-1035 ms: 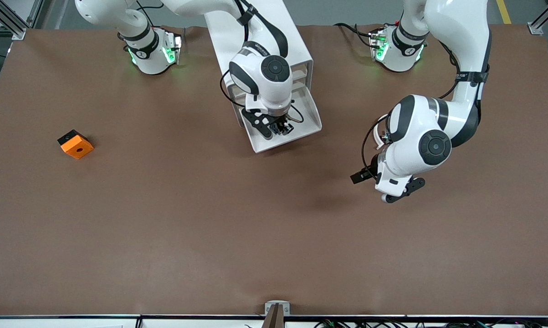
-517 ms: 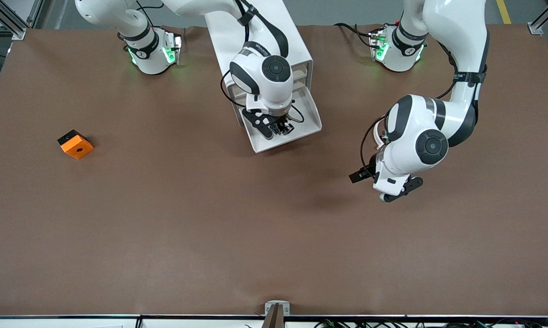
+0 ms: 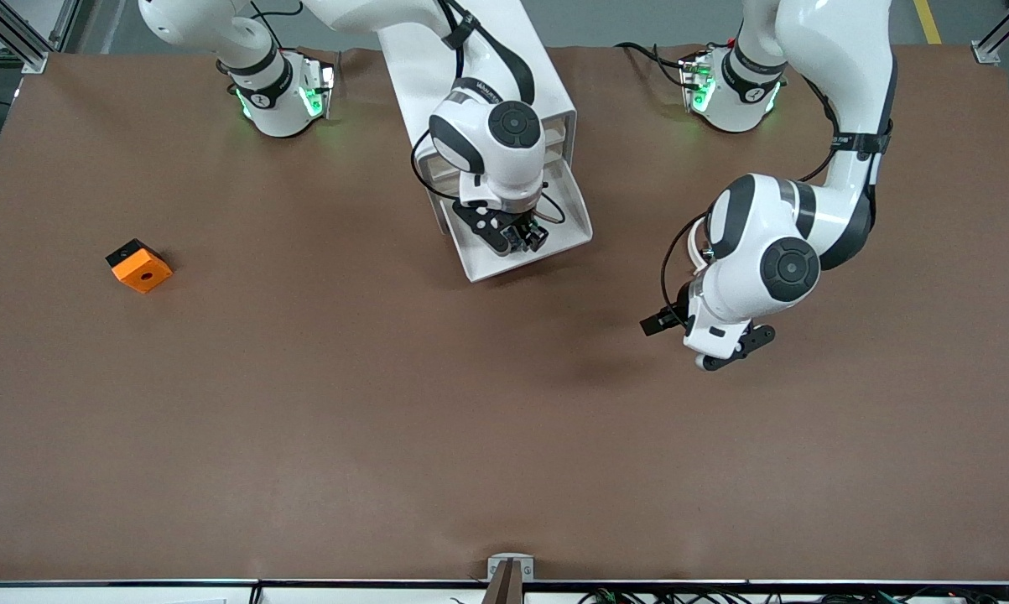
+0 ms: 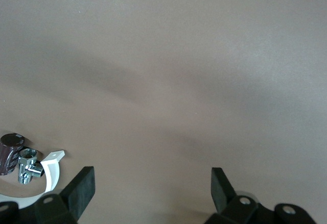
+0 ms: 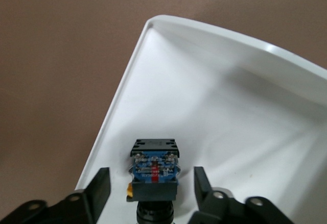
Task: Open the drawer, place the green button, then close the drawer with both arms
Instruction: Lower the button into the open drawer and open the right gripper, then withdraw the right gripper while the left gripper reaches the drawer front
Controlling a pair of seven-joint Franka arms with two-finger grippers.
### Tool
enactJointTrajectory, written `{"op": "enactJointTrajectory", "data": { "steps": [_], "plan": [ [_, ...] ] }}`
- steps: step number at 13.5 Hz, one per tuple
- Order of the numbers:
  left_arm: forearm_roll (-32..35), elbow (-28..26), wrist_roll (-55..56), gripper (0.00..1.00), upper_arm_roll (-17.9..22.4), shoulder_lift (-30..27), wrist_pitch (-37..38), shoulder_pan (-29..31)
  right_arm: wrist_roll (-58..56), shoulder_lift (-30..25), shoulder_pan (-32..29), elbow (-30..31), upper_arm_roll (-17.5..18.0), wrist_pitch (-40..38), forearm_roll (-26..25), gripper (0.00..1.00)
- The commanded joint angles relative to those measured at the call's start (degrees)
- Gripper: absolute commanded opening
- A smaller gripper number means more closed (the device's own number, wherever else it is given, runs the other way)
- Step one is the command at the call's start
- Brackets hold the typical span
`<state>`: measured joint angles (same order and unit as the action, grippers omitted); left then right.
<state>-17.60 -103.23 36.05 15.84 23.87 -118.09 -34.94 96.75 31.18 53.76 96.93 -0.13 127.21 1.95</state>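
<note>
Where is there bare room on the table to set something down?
Bare: the wide brown stretch nearer the camera than the orange cube, drawer and left gripper. Crowded: the drawer, with the right gripper open over the button.

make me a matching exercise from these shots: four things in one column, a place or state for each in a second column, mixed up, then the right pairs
Things
1. button
2. drawer
3. left gripper
4. orange cube

Places or states
a. on the table toward the right arm's end, alone
b. pulled out of the cabinet
c. lying in the white tray, between the right gripper's parted fingers
d. open, over bare brown table

Pairs: 1-c, 2-b, 3-d, 4-a
</note>
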Motion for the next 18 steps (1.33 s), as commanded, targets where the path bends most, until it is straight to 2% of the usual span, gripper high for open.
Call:
{"op": "enactJointTrajectory", "data": {
  "steps": [1, 5, 9, 11, 15, 18],
  "plan": [
    [1.1, -2.8, -0.2, 1.0, -0.2, -2.0, -3.2, -1.4, -5.0, 0.3, -0.4, -5.0, -0.8, -5.5, -0.6, 1.0],
    [1.0, -4.3, 0.7, 1.0, -0.5, -0.2, -7.4, -5.3, -15.2, 0.0, -5.9, -13.9, -0.8, -17.7, 0.0, 1.0],
    [0.1, -3.6, 4.0, 1.0, -0.6, 4.3, -8.6, -10.8, -30.8, -5.3, -13.3, -14.6, -0.8, -24.7, -0.1, 1.0],
    [0.0, -2.3, 4.5, 1.0, -1.1, 5.6, -8.6, -11.8, -40.1, -8.6, -19.1, -14.6, -0.8, -28.2, -0.4, 1.0],
    [-0.1, -0.7, 8.9, 1.0, -6.2, 7.7, -8.5, -12.0, -59.7, -13.9, -29.5, -14.2, -1.0, -36.0, -1.0, 1.0],
    [-0.2, -0.8, 9.1, 1.0, -9.7, 8.4, -8.3, -12.0, -71.6, -16.4, -37.4, -14.1, -1.0, -37.9, -1.1, 1.0]
  ]
}}
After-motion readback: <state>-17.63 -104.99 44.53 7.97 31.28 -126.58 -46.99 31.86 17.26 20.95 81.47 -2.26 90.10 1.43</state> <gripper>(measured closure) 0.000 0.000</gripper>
